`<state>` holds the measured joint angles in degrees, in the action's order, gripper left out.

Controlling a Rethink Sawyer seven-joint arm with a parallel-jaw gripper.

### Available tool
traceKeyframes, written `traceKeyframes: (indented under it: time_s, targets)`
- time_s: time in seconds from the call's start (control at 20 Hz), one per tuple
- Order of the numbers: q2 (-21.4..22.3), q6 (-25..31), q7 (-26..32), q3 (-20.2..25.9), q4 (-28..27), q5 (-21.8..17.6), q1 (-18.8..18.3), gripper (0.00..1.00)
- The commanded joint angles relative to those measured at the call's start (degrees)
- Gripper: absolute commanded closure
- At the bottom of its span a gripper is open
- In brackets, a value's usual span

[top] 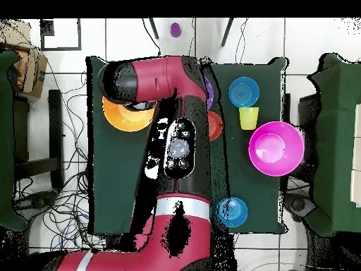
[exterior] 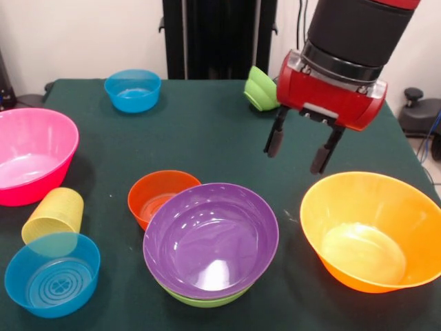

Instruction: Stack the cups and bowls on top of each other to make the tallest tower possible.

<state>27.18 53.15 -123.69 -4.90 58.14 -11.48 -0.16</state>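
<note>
My gripper [exterior: 296, 157] hangs open and empty above the cloth, behind the gap between the tower and the big orange bowl [exterior: 372, 234]. The tower is a purple bowl [exterior: 210, 238] nested in a lime-green bowl [exterior: 207, 301], which shows only as a rim. A red-orange bowl [exterior: 160, 196] touches its left side. At the front left the yellow ribbed cup [exterior: 54, 215] lies on its side right behind a small blue bowl [exterior: 52, 276]. In the overhead view my arm hides the gripper. The orange bowl [top: 123, 120], cup [top: 248, 118] and pink bowl [top: 276, 148] show there.
A big pink bowl [exterior: 31, 155] sits at the table's left edge. A second small blue bowl [exterior: 132, 89] is at the back left. A lime-green bowl [exterior: 260, 88] lies tipped at the back, partly behind my wrist. The orange bowl is close to the right table edge.
</note>
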Motion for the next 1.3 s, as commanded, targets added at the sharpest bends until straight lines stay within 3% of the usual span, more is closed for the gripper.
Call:
traceKeyframes:
  time_s: [0.05,0.2,0.75,1.05,1.3]
  targets:
    - [-0.82,15.48,-5.23,2.03,-6.09,2.66,1.87,0.0]
    - [-1.61,17.54,-6.21,2.04,-8.55,3.84,2.13,0.0]
    - [-1.83,12.48,-4.5,1.61,-6.24,5.38,1.21,0.0]
    - [-3.16,7.1,-1.54,3.4,-3.77,6.59,-1.39,0.0]
    - [-6.46,-1.58,-0.82,2.56,-1.66,3.37,-1.71,0.0]
